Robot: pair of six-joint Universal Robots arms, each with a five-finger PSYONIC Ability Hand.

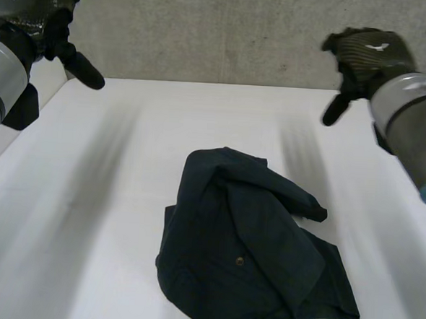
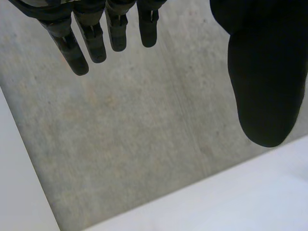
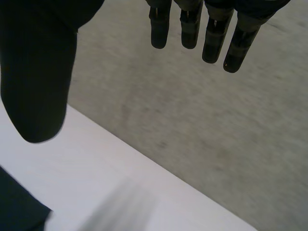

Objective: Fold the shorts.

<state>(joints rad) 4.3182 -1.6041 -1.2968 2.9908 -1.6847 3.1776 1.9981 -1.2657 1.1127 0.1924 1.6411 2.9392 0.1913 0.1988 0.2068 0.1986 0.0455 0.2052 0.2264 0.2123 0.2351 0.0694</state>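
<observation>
On the white table (image 1: 88, 195) below a concrete wall (image 1: 220, 37), crumpled shorts (image 1: 243, 262) lie well apart from the left robot hand (image 1: 34, 7) and right robot hand (image 1: 368, 53), both released.

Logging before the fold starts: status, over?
Left hand open, right hand open, both apart from the shorts. They lie crumpled on the table, unfolded. Nothing blocking them.

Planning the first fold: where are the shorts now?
Head view: the shorts lie crumpled on the table, slightly right of centre, nearer the camera than the left robot hand and right robot hand.
</observation>
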